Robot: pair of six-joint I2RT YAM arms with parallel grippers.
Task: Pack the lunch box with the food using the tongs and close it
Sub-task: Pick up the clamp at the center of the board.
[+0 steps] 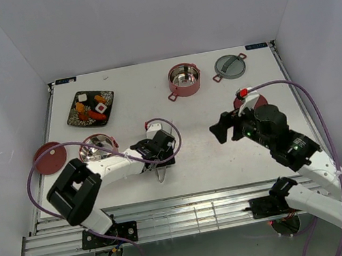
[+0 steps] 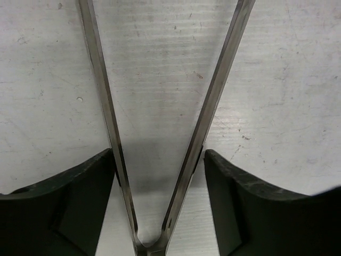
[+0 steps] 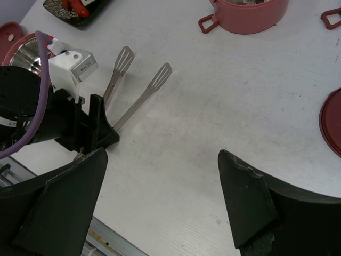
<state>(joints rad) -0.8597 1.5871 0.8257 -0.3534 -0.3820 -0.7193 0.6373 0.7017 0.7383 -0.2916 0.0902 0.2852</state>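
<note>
The silver tongs (image 2: 106,101) lie flat on the table near its front, their V opening away from my left gripper (image 2: 159,154). That gripper is open and low over them. Its fingers (image 2: 64,202) flank both arms close to the joint: the left pad meets the left arm, the right pad stands a hair off the right arm. The tongs' slotted tips (image 3: 139,99) rest spread apart. My right gripper (image 3: 162,154) hangs open and empty over bare table to the right. One lunch box bowl (image 1: 184,79) stands at the back, another (image 1: 98,147) by my left arm. The food (image 1: 94,107) sits on a dark plate.
The dark patterned plate (image 1: 83,120) is at the back left. A grey metal lid (image 1: 230,66) lies right of the far bowl. One red disc lid (image 1: 50,157) lies at the left edge; another (image 3: 333,125) lies beside my right arm. Cables loop over the left arm.
</note>
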